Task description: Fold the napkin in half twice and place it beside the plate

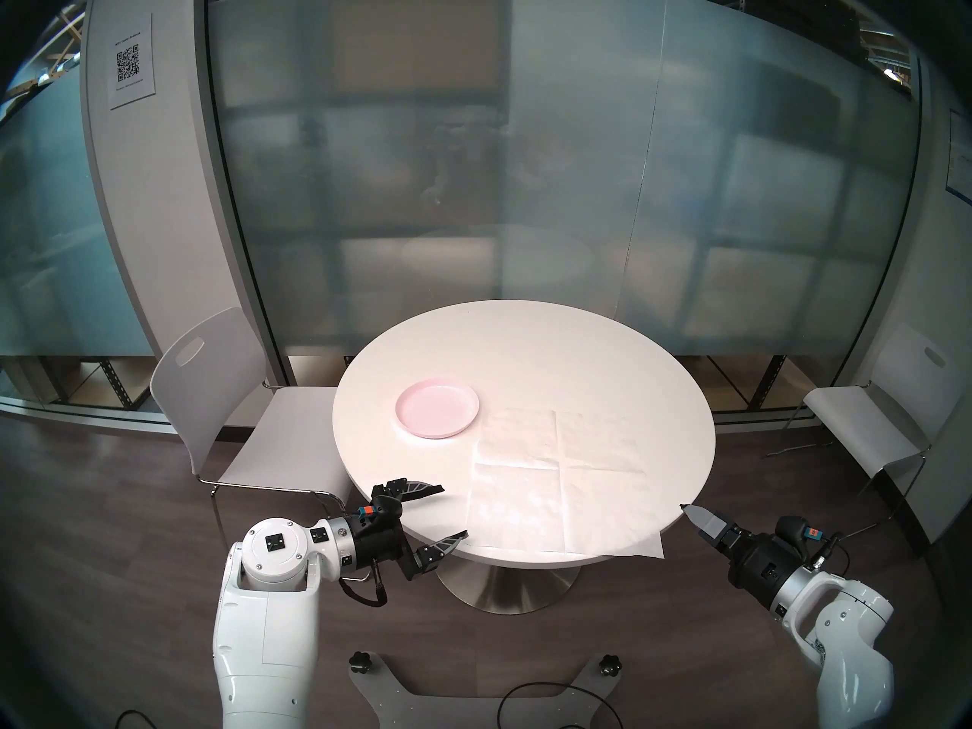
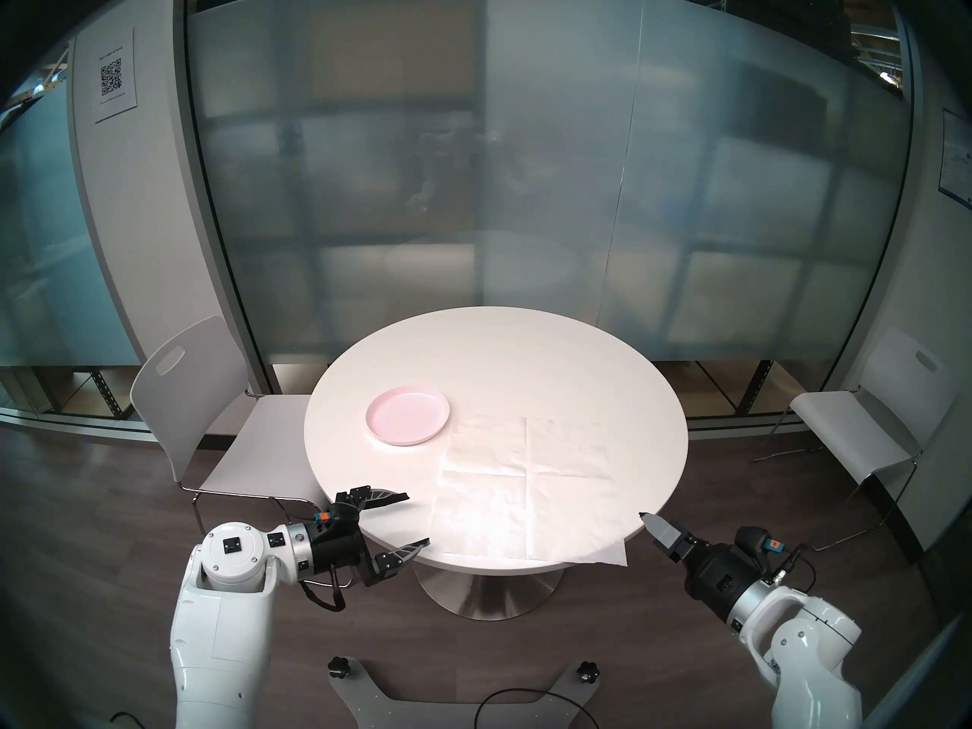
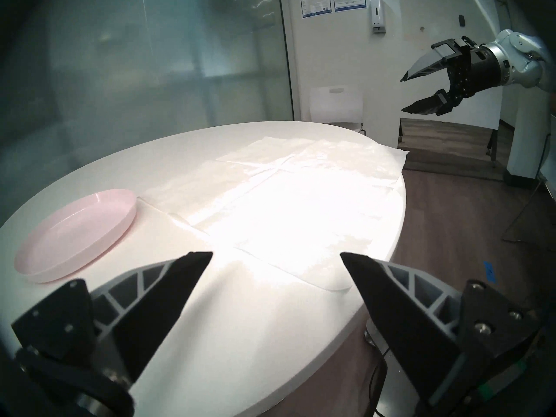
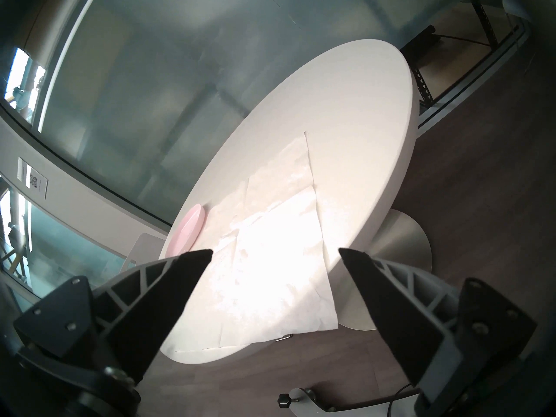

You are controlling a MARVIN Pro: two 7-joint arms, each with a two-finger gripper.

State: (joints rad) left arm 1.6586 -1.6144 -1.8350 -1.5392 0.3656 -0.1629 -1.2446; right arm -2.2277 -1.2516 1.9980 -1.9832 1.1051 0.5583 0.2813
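Note:
The white napkin (image 1: 557, 475) lies unfolded and flat on the round white table (image 1: 526, 344), showing cross-shaped creases. Its near right corner hangs over the table's edge. The pale pink plate (image 1: 436, 407) sits just left of the napkin's far corner. My left gripper (image 1: 455, 510) hovers open at the table's near left edge, a short way from the napkin (image 3: 270, 196) and holding nothing. My right gripper (image 1: 686, 509) is off the table's right edge, near the overhanging corner. Its jaws stand wide open and empty in the right wrist view (image 4: 275, 251).
A white chair (image 1: 236, 423) stands against the table's left side, and another chair (image 1: 883, 423) sits further off to the right. A frosted glass wall runs behind the table. The steel pedestal base (image 1: 505, 586) rests on dark wood flooring.

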